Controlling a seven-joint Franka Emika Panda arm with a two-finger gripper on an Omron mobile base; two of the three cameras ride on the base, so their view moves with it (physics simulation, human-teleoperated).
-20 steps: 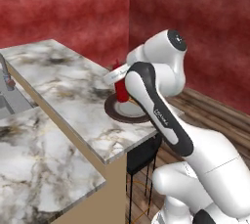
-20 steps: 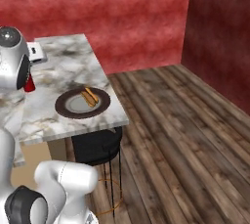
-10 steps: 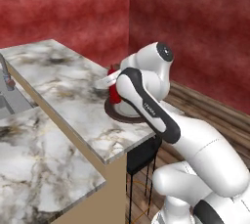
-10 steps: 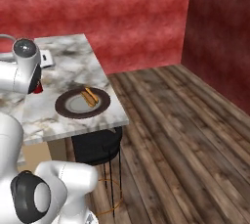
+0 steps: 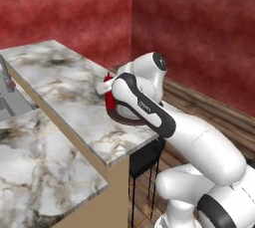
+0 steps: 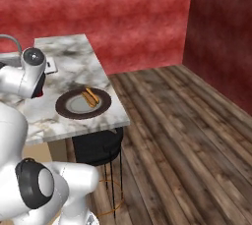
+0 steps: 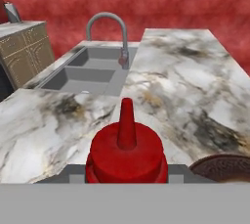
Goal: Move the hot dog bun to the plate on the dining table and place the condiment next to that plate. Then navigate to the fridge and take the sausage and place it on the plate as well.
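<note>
**Condiment bottle in the tool, beside the plate**

Nearest, in the hand view: condiment bottle (image 7: pixel 126 155), cap and nozzle up, sitting between the fingers of the tool (image 7: pixel 127 179); jaws partly closed on its body. Fingertips themselves cut off at the frame bottom, contact not readable. Judged light, rigid-to-slightly-squeezable plastic, smooth sides; hold mid-body, below the shoulder, upright.

Just right of the tool: plate (image 7: pixel 222 168), rim only. In the right base view the hot dog bun (image 6: pixel 90 98) lies on it.

Bottle base and its clearance over the desk (image 7: pixel 195 81) hidden by arm. Beyond: sink (image 7: pixel 85 74), faucet (image 7: pixel 108 31).
</note>
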